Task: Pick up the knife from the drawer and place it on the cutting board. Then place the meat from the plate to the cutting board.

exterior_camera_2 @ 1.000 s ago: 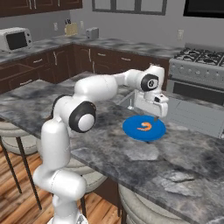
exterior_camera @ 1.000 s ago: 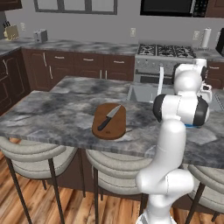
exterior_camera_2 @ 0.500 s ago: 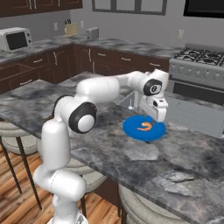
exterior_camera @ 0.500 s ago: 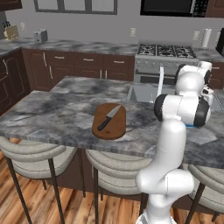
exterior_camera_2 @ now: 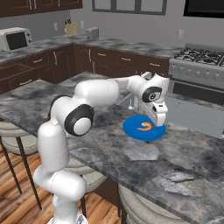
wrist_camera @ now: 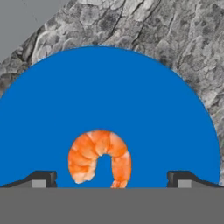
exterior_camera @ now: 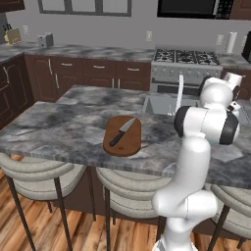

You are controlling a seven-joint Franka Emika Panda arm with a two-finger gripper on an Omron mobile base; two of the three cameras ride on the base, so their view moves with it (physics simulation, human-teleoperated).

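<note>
Currently the hand [wrist_camera: 108, 181] hangs over the plate [wrist_camera: 175, 131] with fingers spread wide and empty, the meat [wrist_camera: 99, 156] lying between them. Risk: the curved piece may skid on the plate as the fingers close. Left of the plate, the knife [exterior_camera: 122, 132] already rests on the cutting board [exterior_camera: 122, 145].

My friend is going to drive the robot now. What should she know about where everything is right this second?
Gripper: open and holding nothing, hanging over the plate with a fingertip on each side of the meat.
Knife: lying on the cutting board on the island counter. That part is done.
Meat: curled on the blue plate, not yet gripped.
Left to do: lower, close on the meat, lift it and carry it over to the cutting board beside the knife.
</note>
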